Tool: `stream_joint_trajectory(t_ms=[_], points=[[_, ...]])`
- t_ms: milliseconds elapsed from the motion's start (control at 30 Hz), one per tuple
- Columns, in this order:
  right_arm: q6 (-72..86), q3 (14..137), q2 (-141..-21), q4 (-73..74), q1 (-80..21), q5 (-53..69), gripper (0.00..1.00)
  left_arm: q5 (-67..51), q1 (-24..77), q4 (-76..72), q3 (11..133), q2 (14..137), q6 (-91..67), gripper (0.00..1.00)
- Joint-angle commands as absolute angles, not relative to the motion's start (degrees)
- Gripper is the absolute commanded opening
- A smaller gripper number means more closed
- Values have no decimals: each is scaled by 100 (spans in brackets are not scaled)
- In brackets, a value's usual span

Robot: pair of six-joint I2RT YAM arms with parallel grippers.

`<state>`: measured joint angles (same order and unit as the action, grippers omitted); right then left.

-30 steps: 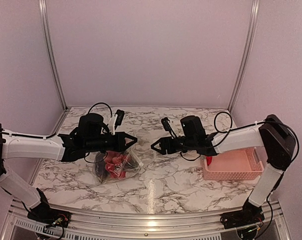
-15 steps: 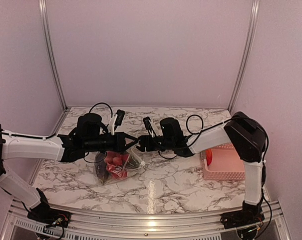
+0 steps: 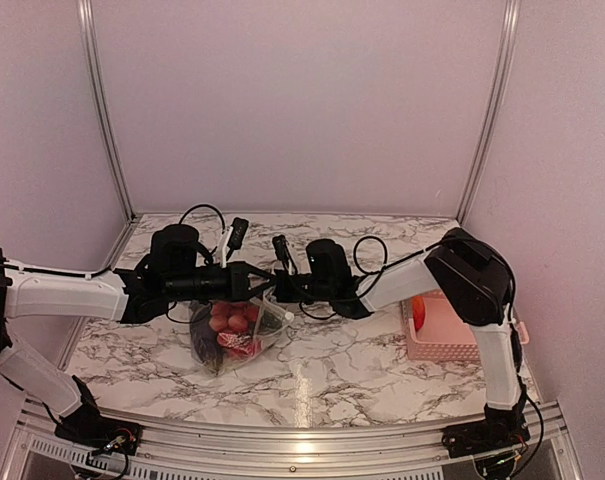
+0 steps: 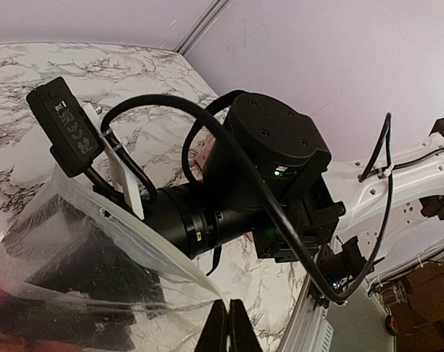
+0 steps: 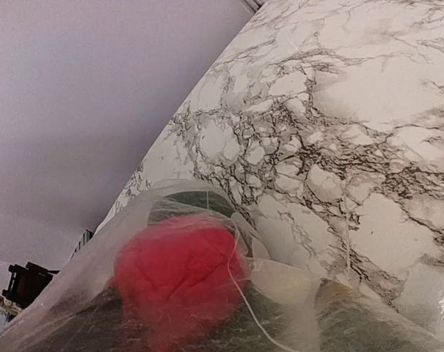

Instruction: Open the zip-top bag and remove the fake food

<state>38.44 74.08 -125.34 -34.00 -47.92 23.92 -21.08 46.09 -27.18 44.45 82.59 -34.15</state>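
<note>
One zip-top bag [image 3: 244, 328] pinched by left pincer [image 3: 263, 282]; right pincer [image 3: 282, 286]: cannot tell; one pink basket [image 3: 444, 340].

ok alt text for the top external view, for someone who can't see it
Two black-and-white robot arms meet tip to tip over a clear zip-top bag of fake food, left of centre on a marble table; the left gripper pinches its top edge, the right gripper close beside. A pink basket sits at the right.
</note>
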Motion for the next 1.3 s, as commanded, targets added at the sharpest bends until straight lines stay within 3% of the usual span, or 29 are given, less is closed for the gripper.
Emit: stream_joint_trajectory(t_ms=[0,233,333,467,933,1067,1267], points=[[4093,7471,-12766,-3670,-4993,2466,90,-2294,4580,-2998,4363,8335,-3431,0],[4191,7349,-12895,-4176,-5196,2424,89,-2474,4570,-3198,4305,8561,-3582,0],[4342,7511,-13009,-4147,-5198,2333,98,-2587,4570,-3209,4327,8591,-3567,0],[4519,7619,-13085,-3966,-5207,2057,98,-2610,4570,-3199,4323,8602,-3547,0],[4629,7394,-12965,-4045,-5211,1780,58,-2359,4570,-3011,4308,8593,-3450,0],[4511,7078,-12659,-4122,-5211,1755,53,-2067,4549,-2859,4316,8599,-3411,0],[4302,6526,-12192,-4071,-5192,1711,52,-1822,4500,-2738,4350,8619,-3404,0]])
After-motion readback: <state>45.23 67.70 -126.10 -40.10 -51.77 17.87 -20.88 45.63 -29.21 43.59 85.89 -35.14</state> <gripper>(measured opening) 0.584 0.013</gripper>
